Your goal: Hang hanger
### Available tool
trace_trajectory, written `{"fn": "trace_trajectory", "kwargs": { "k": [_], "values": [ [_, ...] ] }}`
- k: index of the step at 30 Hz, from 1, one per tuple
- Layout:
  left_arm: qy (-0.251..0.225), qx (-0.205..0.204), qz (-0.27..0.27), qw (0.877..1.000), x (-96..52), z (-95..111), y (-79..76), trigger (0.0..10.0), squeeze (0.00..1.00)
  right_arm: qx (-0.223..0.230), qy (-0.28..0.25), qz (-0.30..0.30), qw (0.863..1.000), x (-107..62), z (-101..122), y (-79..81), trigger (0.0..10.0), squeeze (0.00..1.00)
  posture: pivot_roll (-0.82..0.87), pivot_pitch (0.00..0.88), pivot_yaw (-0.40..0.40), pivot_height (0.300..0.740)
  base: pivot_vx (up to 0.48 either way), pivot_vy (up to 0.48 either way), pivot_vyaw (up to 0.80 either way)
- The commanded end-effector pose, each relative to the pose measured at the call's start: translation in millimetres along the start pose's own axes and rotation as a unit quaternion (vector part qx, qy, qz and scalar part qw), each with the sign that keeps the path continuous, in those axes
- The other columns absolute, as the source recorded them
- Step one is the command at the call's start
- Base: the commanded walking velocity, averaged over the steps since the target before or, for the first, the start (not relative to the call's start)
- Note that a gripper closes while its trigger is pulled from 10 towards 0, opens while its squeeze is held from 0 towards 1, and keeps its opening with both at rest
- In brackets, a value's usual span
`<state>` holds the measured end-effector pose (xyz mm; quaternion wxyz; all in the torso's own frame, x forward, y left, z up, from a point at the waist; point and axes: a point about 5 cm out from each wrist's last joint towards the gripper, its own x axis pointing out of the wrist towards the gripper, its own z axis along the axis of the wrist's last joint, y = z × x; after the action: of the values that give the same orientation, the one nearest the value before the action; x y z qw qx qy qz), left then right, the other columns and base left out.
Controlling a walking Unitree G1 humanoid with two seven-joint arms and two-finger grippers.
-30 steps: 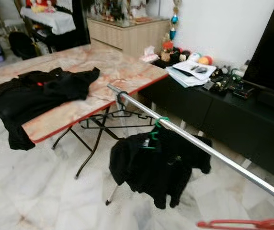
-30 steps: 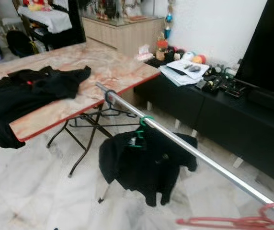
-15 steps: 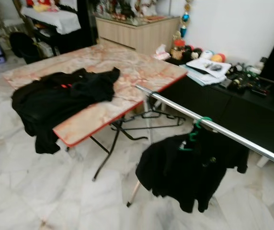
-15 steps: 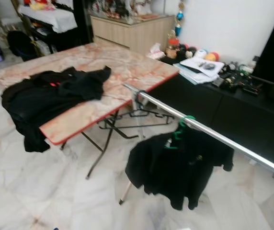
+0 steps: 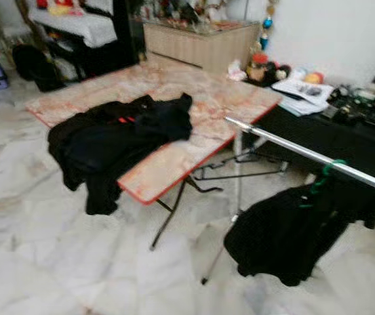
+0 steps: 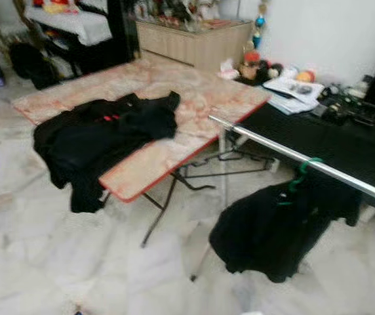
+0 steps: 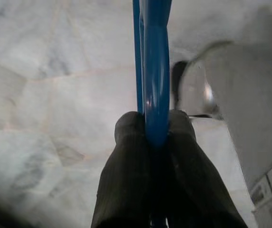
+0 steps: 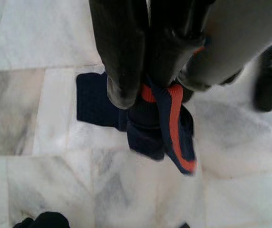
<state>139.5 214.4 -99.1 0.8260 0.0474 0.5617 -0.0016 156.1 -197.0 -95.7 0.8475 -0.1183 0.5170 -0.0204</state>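
Your left gripper [image 7: 156, 124] is clamped on a blue hanger [image 7: 156, 71], its two black fingers [image 7: 126, 156] pressed against the bar from either side above the pale marble floor [image 7: 55, 95]. Your right gripper [image 8: 143, 83] is closed on a dark navy garment with orange trim [image 8: 167, 123], which dangles from the fingers over the floor tiles.

Ahead of you, a folding worktop [image 5: 220, 105] with a marbled pink top and red edging carries a black garment [image 5: 109, 134] that lies at its near corner and spills over the edge. Beside the worktop's right edge runs a silver rail [image 5: 305, 154], slanting off to the right. A green hanger [image 5: 322, 174] hooks over the rail and bears a second black garment [image 5: 286, 233], hanging near the floor. Behind the rail, a low black cabinet [image 5: 332, 134] holds papers and small clutter too blurred to identify.
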Motion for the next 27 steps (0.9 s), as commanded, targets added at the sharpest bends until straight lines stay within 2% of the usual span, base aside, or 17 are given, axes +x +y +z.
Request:
{"fn": "trace_trajectory", "kwargs": {
  "k": [1,9,27],
  "values": [
    [0.002,0.002,0.0,1.0,-0.3,-2.2,1.4,10.0,0.0,0.004,-0.018,0.007,1.0,0.6,11.5,6.1,10.0,0.0,0.07,0.0,-0.023,0.74,0.0,0.454,0.0],
    [0.001,0.004,0.0,1.0,-0.3,-2.4,1.2,10.0,0.0,0.012,-0.017,0.006,1.0,0.6,10.9,5.7,10.0,0.0,0.07,0.0,-0.024,0.74,0.0,0.378,-0.06],
    [-0.003,0.01,-0.004,1.0,-0.4,-2.6,0.6,10.0,0.0,0.02,-0.018,0.007,1.0,0.4,9.7,6.6,10.0,0.0,0.07,0.0,-0.019,0.74,0.0,0.0,-0.8]
  ]
}}
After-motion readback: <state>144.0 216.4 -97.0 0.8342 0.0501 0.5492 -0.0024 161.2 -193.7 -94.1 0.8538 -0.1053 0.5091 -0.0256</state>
